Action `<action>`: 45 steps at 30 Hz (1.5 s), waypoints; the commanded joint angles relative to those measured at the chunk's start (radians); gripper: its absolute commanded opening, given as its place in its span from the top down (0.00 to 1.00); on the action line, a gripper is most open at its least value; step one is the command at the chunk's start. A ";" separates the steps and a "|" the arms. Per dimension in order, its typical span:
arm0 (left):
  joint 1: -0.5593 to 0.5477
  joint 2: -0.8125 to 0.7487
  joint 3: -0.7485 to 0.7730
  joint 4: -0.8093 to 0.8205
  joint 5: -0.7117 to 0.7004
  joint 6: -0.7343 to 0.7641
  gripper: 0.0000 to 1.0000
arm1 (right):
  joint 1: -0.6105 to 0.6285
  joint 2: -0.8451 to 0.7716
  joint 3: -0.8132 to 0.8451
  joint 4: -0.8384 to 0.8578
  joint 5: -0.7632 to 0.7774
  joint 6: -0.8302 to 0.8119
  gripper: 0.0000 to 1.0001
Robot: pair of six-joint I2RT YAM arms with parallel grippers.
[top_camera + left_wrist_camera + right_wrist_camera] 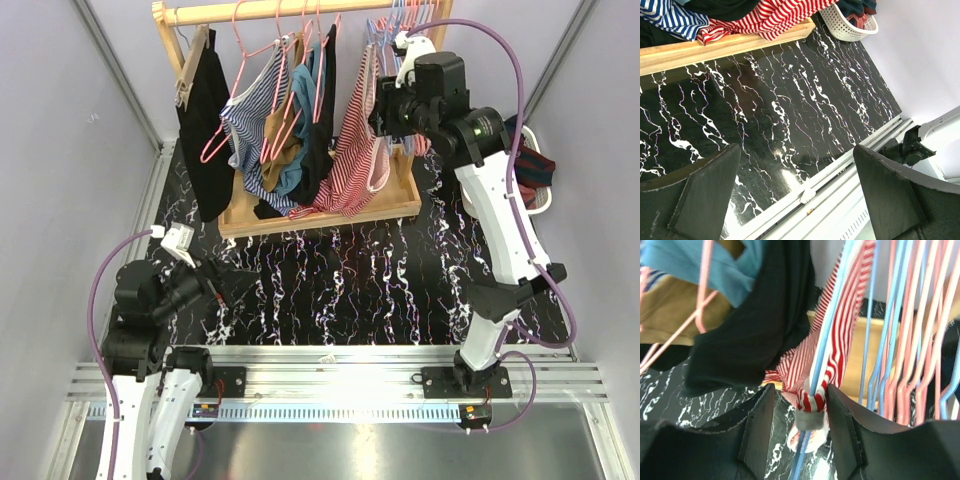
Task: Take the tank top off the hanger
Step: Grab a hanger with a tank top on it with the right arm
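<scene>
Right wrist: tank top [841, 342] between end effector [800, 396] jaws

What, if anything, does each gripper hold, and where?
Left gripper: nothing. Right gripper brackets the red-striped tank top at its strap, on a blue hanger; a grip cannot be told.

You get bright, even light from above. The metal rail [340, 410] shines white with glare. The black table [805, 115] has a shiny spot. In the right wrist view, the hangers [832, 315] look blurry, and the fingers [757, 435] look dark.
</scene>
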 commanded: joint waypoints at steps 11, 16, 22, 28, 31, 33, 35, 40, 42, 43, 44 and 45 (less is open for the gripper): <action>-0.003 -0.002 -0.036 0.089 0.041 -0.021 0.01 | 0.072 0.084 0.110 -0.177 0.309 0.044 0.92; -0.003 -0.002 -0.039 0.092 0.041 -0.020 0.01 | 0.076 0.046 0.080 -0.102 0.310 -0.008 1.00; -0.003 -0.008 -0.033 0.089 0.036 -0.020 0.01 | 0.074 -0.100 -0.119 0.182 0.203 -0.133 1.00; -0.003 -0.011 -0.019 0.091 0.018 -0.024 0.01 | 0.074 -0.247 -0.341 0.418 0.155 -0.198 1.00; -0.003 -0.002 -0.012 0.089 0.021 -0.021 0.01 | 0.074 -0.275 -0.365 0.370 0.181 -0.178 1.00; -0.003 -0.002 -0.001 0.086 0.021 -0.020 0.01 | 0.074 -0.333 -0.405 0.354 0.189 -0.143 1.00; -0.003 0.000 0.007 0.089 0.022 -0.021 0.01 | 0.074 -0.399 -0.516 0.360 0.180 -0.118 1.00; -0.003 0.017 0.040 0.097 0.024 -0.020 0.01 | 0.074 -0.626 -0.738 0.304 0.073 -0.039 1.00; -0.003 0.026 0.057 0.102 0.029 -0.018 0.01 | 0.074 -0.708 -0.776 0.256 0.002 -0.009 1.00; -0.003 0.028 0.060 0.108 0.033 -0.020 0.01 | 0.074 -0.742 -0.826 0.225 -0.030 0.000 1.00; -0.003 0.029 0.067 0.118 0.036 -0.026 0.01 | 0.076 -0.779 -0.857 0.221 -0.111 0.008 1.00; -0.003 0.032 0.079 0.126 0.044 -0.027 0.01 | 0.074 -0.868 -0.890 0.227 -0.162 0.017 1.00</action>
